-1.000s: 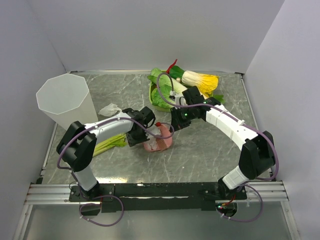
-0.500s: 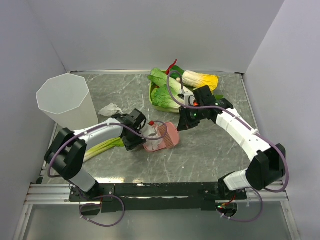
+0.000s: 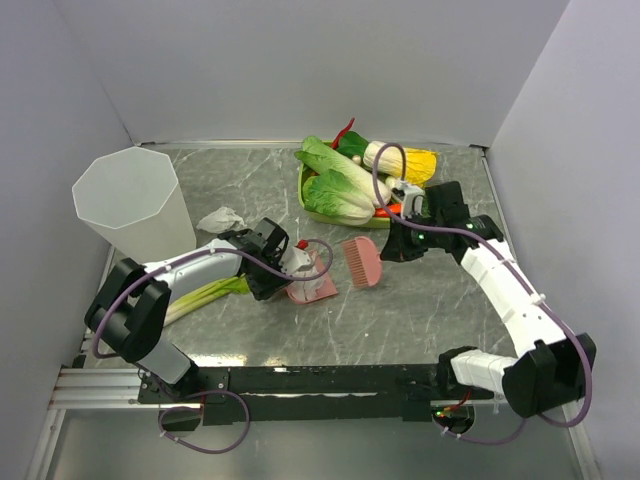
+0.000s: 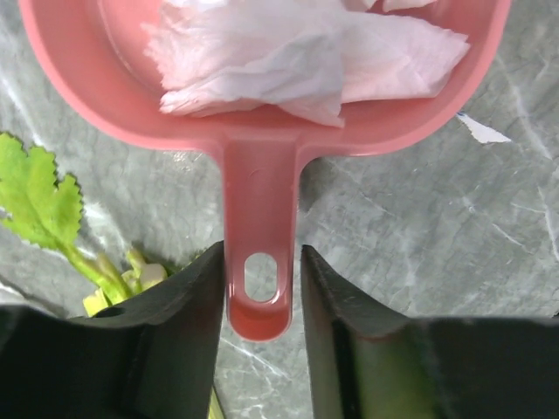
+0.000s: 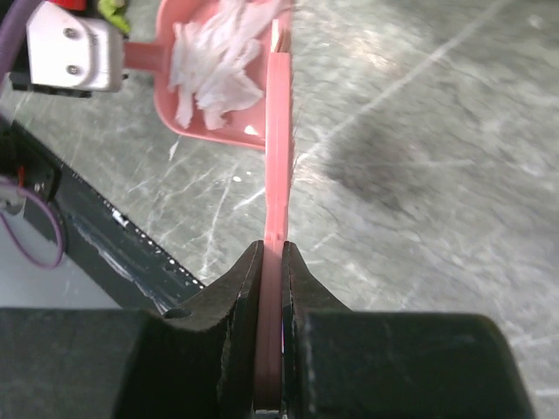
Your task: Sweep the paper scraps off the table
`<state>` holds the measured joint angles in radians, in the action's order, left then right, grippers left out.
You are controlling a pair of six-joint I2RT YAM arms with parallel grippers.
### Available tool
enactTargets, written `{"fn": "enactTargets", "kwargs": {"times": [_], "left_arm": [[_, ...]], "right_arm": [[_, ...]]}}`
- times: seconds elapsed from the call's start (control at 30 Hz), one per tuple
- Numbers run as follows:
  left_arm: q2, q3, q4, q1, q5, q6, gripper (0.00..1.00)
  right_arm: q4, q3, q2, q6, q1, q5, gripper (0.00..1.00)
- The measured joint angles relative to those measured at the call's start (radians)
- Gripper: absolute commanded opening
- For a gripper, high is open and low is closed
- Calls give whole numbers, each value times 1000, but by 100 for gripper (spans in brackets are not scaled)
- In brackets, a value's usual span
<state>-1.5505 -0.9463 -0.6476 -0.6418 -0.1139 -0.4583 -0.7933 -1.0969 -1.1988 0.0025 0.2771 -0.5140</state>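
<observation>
Grey-green marbled counter (image 3: 420, 310) carries the pink plastic dustpan (image 4: 259, 201), with crumpled white paper scraps (image 4: 288, 61) heaped inside. My left hand (image 4: 262, 262) straddles its handle; gripping or slack, I cannot tell. My right hand (image 5: 272, 253) clamps the flat pink plastic brush (image 5: 278, 131). I should pinch the handle firmly and keep the pan level.

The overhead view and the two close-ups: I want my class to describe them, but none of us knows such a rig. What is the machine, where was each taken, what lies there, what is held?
It is two robot arms bolted at the near edge of a table. The wide picture looks down from above; each close-up comes from a camera on one wrist. The right end effector pinches a pink brush. The left end effector straddles the handle of a pink dustpan holding paper scraps; how tightly, I cannot tell. Vegetables, a white bin and one loose scrap also sit there.
</observation>
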Motion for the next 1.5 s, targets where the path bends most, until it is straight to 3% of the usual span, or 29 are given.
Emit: {"fn": "enactTargets", "kwargs": {"times": [0.17, 0.33, 0.63, 1.13, 1.5], "left_arm": [[-20, 0, 13, 0, -29, 0, 32], [-25, 5, 26, 0, -42, -7, 13], [54, 53, -7, 0, -59, -55, 2], [358, 46, -150, 3, -159, -164, 1], [359, -166, -209, 30, -202, -173, 1]], "right_arm": [[23, 80, 78, 18, -76, 1, 0], [25, 116, 103, 26, -148, 14, 0], [37, 172, 125, 26, -230, 35, 0], [53, 206, 125, 33, -245, 31, 0], [66, 206, 107, 53, -245, 13, 0]]}}
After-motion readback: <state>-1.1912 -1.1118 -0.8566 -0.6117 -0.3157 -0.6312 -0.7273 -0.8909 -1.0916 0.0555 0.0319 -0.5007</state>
